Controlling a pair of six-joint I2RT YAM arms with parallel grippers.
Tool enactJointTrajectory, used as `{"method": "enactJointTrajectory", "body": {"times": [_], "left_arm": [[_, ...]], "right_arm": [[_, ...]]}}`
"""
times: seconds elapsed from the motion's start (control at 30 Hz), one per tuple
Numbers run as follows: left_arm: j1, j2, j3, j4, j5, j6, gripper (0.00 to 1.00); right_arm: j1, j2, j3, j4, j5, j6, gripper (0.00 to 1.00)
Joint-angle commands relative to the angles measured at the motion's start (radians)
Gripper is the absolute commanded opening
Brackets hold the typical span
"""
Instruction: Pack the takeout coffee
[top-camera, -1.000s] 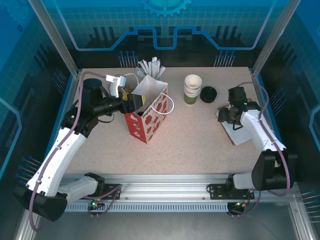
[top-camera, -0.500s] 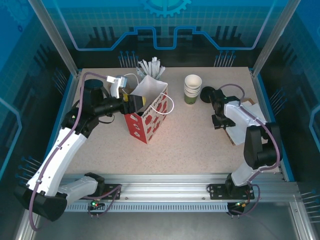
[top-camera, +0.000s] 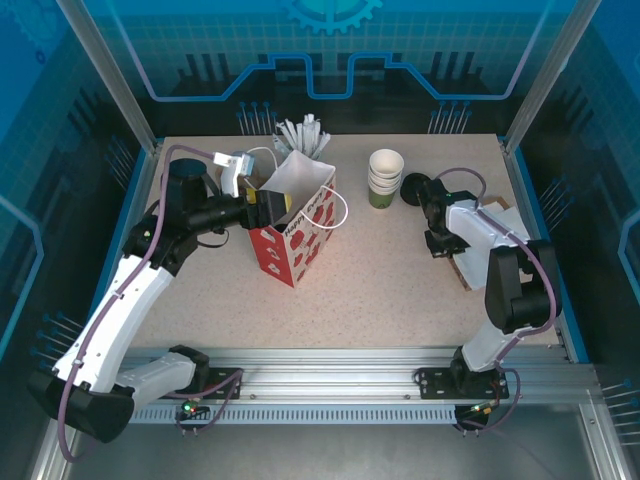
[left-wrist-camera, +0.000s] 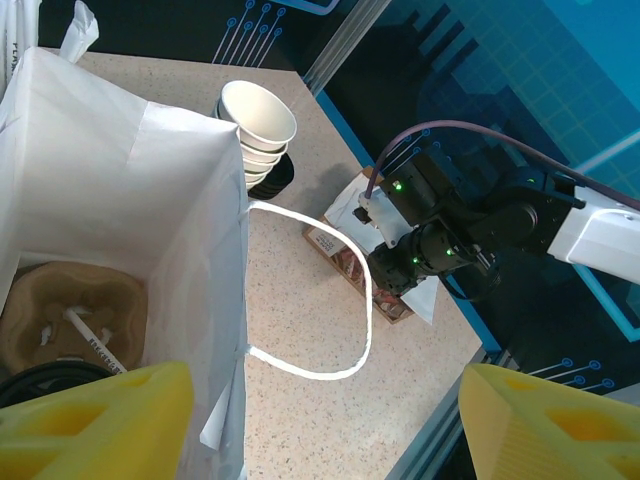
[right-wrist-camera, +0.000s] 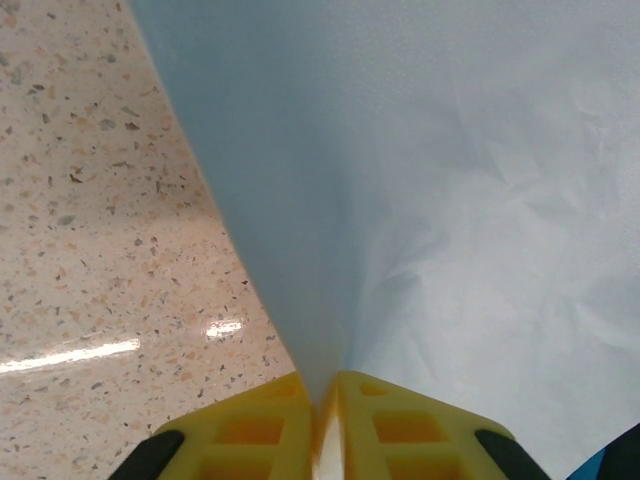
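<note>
The red-and-white paper bag (top-camera: 293, 238) stands left of centre, its mouth open. My left gripper (top-camera: 262, 207) is open at the bag's rim, its yellow fingers (left-wrist-camera: 95, 420) astride the white bag wall (left-wrist-camera: 150, 220). Deep inside the bag lies a brown cardboard tray (left-wrist-camera: 75, 315), and beside it is the edge of a round black lid (left-wrist-camera: 45, 375) that looks like the takeout coffee; the cup is hidden. My right gripper (right-wrist-camera: 327, 385) is shut on a white paper sheet (right-wrist-camera: 450, 200). It hangs low over the brown pack (top-camera: 462, 270) at the right.
A stack of white-rimmed cups (top-camera: 385, 178) stands at the back, a low black round thing (top-camera: 416, 188) beside it. White sticks (top-camera: 305, 135) rise behind the bag. The bag's white cord handle (left-wrist-camera: 350, 330) loops out toward the right arm (left-wrist-camera: 470, 220).
The right arm turned and came down at the pack's left end, and its jaws closed on the white sheet. The left arm and bag stayed put.
</note>
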Motion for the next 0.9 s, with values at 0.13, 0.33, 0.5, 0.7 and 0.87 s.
{"method": "enactJointTrajectory", "body": {"times": [0.13,0.33,0.5,0.7,0.87], "left_arm": [[-0.011,-0.01,-0.004,-0.009,-0.005,0.013,0.72],[-0.02,-0.017,0.005,0.02,-0.002,-0.003,0.72],[-0.036,-0.011,0.015,0.052,-0.007,-0.018,0.72],[-0.137,0.024,0.089,0.07,-0.058,0.011,0.72],[-0.28,0.076,0.177,0.091,-0.149,0.075,0.72]], "right_arm": [[0.0,-0.096,0.057,-0.069,0.008,0.007,0.05],[-0.04,-0.254,0.136,-0.095,-0.119,-0.026,0.0],[-0.043,-0.392,0.274,-0.12,-0.3,-0.025,0.0],[-0.01,-0.5,0.405,0.003,-0.588,0.141,0.0],[0.066,-0.529,0.403,0.206,-0.656,0.339,0.0]]}}
